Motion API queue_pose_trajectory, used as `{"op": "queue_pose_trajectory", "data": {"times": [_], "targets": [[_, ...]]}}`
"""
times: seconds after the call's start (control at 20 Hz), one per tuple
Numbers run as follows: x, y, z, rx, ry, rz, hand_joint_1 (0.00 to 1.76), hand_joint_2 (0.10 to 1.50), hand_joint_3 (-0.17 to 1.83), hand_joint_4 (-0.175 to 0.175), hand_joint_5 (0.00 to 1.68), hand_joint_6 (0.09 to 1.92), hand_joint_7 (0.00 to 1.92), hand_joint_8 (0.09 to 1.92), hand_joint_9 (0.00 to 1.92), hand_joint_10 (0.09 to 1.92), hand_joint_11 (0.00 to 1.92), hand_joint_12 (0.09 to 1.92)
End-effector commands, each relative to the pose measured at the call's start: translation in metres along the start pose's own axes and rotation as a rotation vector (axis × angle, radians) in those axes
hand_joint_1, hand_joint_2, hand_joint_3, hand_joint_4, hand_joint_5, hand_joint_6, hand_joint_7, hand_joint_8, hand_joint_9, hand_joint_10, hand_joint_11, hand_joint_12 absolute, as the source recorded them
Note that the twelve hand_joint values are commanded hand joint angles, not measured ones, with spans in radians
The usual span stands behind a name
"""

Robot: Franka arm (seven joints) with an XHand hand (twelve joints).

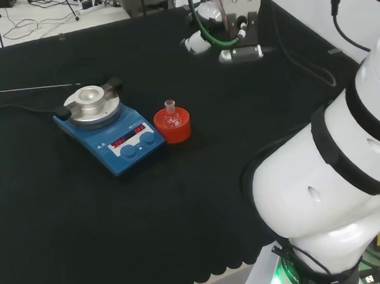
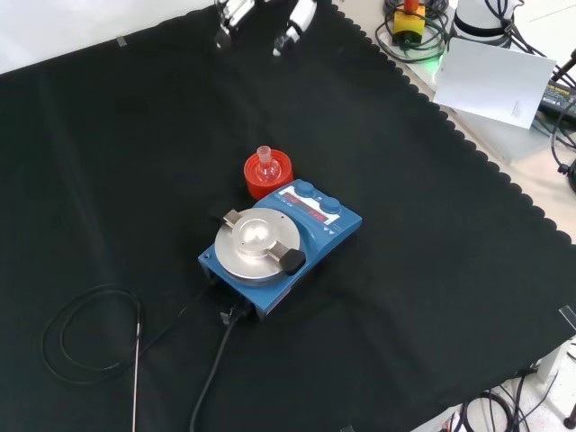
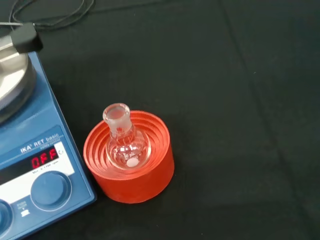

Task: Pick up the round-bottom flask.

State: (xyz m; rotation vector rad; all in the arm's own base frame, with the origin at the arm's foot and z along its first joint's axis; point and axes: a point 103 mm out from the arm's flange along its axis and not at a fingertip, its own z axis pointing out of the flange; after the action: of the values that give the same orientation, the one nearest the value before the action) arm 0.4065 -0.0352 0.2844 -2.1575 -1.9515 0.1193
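Black cloth over bench [image 2: 450, 297], scalloped edge in front view. White robot arm links [image 1: 338, 183] big at head view's right.

Blue stirrer hotplate with round silver top plate and two blue knobs [image 2: 281, 247] mid-cloth; black cable [image 2: 90, 346] looping off it toward front view's lower left.

Red ribbed ring stand [image 2: 268, 174] just beside hotplate, on its knob side: to hotplate's right in head view, behind it in front view. Looks touching or nearly so in wrist view.

Small clear glass round-bottom flask [image 3: 125, 145] seated upright in centre of stand, neck up, small white object visible inside bulb. Same flask in head view [image 1: 171, 117] and front view [image 2: 265, 162].

Black and white hand [image 2: 261, 18] at top edge of front view, fingertips pointing down, spread apart, holding nothing. Well apart from flask, above and behind it in that view. Nothing touching flask except stand.
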Motion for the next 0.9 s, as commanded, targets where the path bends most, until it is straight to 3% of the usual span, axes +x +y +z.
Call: {"op": "queue_pose_trajectory", "data": {"times": [0.05, 0.3, 0.9], "targets": [[0.004, 0.027, 0.040, -0.021, 0.041, -0.050, 0.69, 0.90, 0.49, -0.026, 0.54, 0.09, 0.26, 0.65, 0.42, 0.65, 0.16, 1.40], [0.008, 0.040, 0.066, 0.024, 0.088, -0.037, 0.76, 0.79, 0.60, -0.029, 0.56, 0.09, 0.28, 0.66, 0.46, 0.65, 0.19, 1.39], [0.016, 0.063, 0.111, 0.109, 0.123, -0.026, 0.82, 0.68, 0.65, -0.026, 0.56, 0.09, 0.27, 0.67, 0.47, 0.66, 0.20, 1.39]]}}
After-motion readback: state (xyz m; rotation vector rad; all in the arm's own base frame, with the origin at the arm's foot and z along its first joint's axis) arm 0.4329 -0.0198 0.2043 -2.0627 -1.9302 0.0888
